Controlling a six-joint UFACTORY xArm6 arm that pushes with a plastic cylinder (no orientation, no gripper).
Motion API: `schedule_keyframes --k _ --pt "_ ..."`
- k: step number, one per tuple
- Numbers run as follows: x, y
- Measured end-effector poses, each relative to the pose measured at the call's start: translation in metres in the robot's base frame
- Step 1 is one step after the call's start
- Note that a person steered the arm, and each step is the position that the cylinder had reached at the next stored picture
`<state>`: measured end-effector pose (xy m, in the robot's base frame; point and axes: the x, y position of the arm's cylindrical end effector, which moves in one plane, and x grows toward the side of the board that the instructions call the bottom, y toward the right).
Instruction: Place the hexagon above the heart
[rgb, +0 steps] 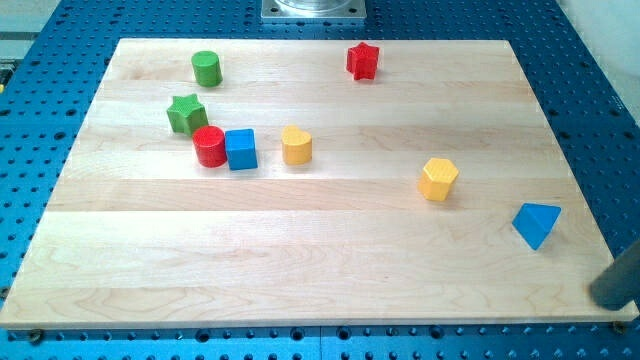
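The yellow hexagon (438, 179) lies right of the board's middle. The yellow heart (296, 145) lies to its left and a little higher, with a wide gap between them. My tip (605, 298) is at the view's bottom right corner, at the board's right edge. It is below and to the right of the blue triangle (536, 224), far from the hexagon and touching no block.
A blue cube (240, 149) and a red cylinder (209, 146) sit touching just left of the heart. A green star (186, 113) and a green cylinder (206, 68) are at upper left. A red star (362, 60) is near the top edge.
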<state>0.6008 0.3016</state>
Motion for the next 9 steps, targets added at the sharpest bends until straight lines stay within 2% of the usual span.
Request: schedule_keyframes --k 1,3,4,5,6,7,8,9 --pt "-0.032 -0.003" --pt "-0.057 -0.085" --pt "-0.086 -0.138" --pt "-0.109 -0.159" --pt "-0.127 -0.155" --pt "-0.167 -0.158" --pt "-0.182 -0.167" --pt "-0.193 -0.238"
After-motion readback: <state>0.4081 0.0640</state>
